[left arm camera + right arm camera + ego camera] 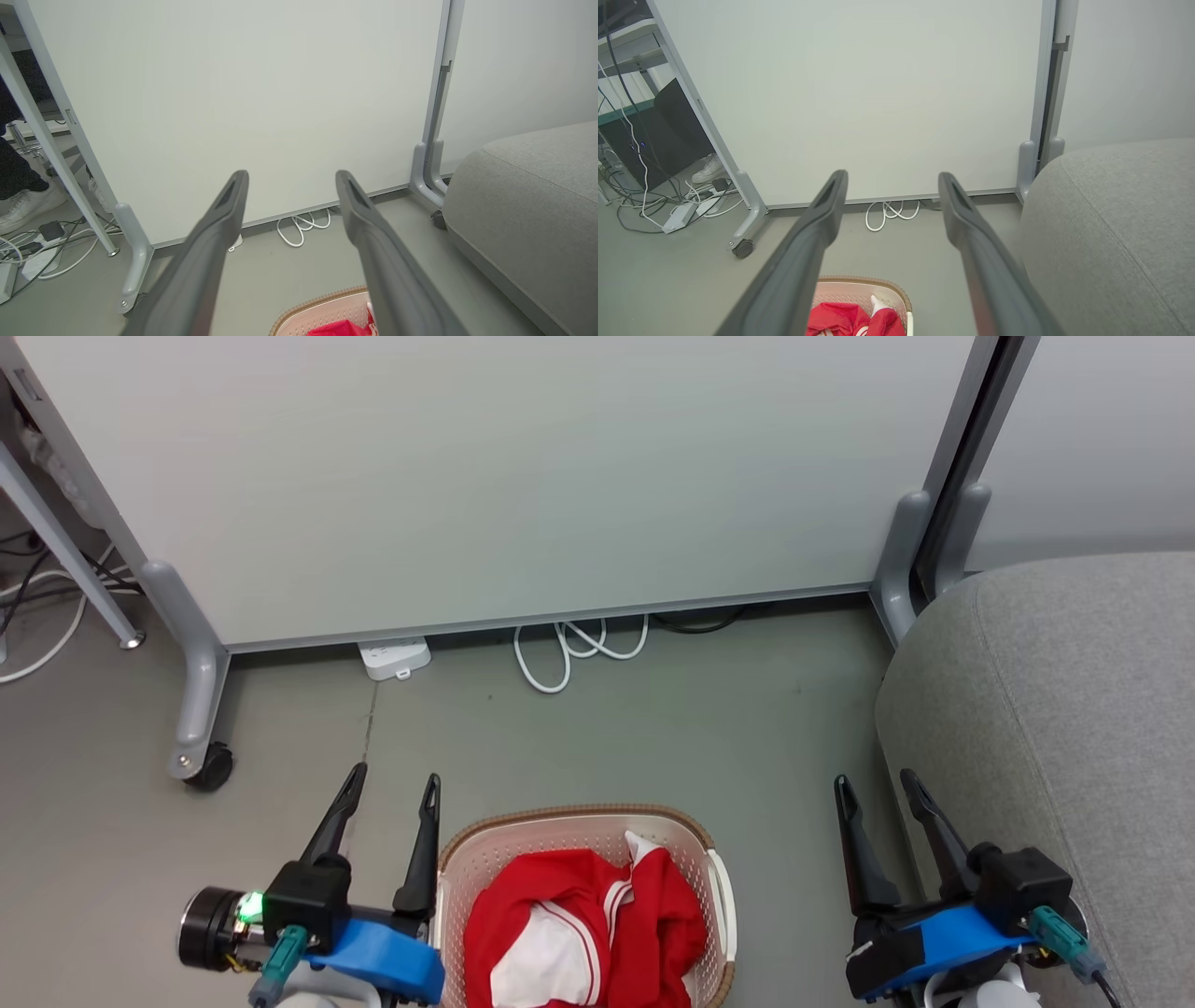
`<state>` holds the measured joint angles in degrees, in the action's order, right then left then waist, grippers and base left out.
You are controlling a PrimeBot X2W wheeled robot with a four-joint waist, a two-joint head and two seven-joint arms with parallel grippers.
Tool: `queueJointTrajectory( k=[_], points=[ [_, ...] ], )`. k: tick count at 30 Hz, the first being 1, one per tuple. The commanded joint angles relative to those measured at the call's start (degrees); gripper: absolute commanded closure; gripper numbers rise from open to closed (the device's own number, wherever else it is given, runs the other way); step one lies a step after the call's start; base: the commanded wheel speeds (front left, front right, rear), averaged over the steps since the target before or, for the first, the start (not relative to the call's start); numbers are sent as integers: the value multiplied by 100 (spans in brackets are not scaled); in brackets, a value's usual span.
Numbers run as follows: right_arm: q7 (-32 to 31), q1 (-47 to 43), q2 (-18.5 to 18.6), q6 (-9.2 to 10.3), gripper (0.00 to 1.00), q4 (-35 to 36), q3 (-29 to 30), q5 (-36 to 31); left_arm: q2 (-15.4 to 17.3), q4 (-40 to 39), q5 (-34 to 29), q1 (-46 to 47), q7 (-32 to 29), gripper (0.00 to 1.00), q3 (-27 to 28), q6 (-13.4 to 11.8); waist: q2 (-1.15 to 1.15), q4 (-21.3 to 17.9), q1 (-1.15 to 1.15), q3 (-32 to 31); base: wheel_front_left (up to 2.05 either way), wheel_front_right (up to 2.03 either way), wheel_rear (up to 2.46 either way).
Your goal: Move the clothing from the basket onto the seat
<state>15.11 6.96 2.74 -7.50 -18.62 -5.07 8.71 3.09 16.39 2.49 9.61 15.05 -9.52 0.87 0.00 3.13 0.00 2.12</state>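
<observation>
The seat [1055,709] stands at the right. The basket [579,814] sits on the floor, the clothing [653,915] heaped inside. The left gripper [397,777] is just beside its rim; the right gripper [876,780] is between basket and seat (both spread wide, empty).

Smooth grey floor [653,737], even diffuse light. Large off-white partition panel [485,476] stands on grey metal feet, with a black castor [211,769] under the left foot. White power strip [396,658] and looped white cable [565,658] lie at the panel's bottom edge. Second pale panel [1102,439] to the right. Tangled floor cords [658,205] and a person's white shoe [707,169] behind the left side.
</observation>
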Motion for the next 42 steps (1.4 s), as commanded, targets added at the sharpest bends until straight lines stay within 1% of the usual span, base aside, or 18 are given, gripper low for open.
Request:
queueJointTrajectory(
  k=[1, 7, 12, 17, 22, 27, 38, 42],
  points=[
    [8, 62, 25, 2, 0, 4, 1, 40, 57, 56, -39, 107, 20, 0, -15, 46, 0, -15, 0, 61, 0, 0, 0],
    [7, 247, 24, 2, 0, 63, 35, 5, 159, 517, -165, 638, 19, 0, -265, 334, 0, -169, 0, 419, 0, 0, 0],
    [7, 488, 24, 2, 0, 144, 96, -40, 290, 1041, -323, 1259, 20, 0, -624, 522, 0, -375, 0, 934, 0, 0, 0],
    [7, 788, 24, 2, 0, 253, 166, -52, 406, 1616, -457, 1931, 19, 0, -1105, 627, 0, -595, 0, 1532, 0, 0, 0],
    [7, 1112, 21, 2, 0, 378, 213, 16, 563, 2209, -566, 2546, 20, 0, -1701, 655, 0, -800, 0, 2134, 0, 0, 0],
    [6, 1408, 20, 2, 0, 497, 228, 113, 718, 2804, -470, 3087, 19, 0, -2543, 660, 0, -942, 0, 2656, 0, 0, 0],
    [7, 1954, 20, 2, 0, 743, 205, 180, 991, 4127, -312, 4163, 20, 0, -4592, 657, 0, -1134, 0, 3740, 0, 0, 0],
    [7, 2109, 20, 2, 0, 824, 210, 211, 1096, 4591, -183, 4523, 19, 0, -5122, 653, 0, -1227, 0, 4100, 0, 0, 0]
  ],
)
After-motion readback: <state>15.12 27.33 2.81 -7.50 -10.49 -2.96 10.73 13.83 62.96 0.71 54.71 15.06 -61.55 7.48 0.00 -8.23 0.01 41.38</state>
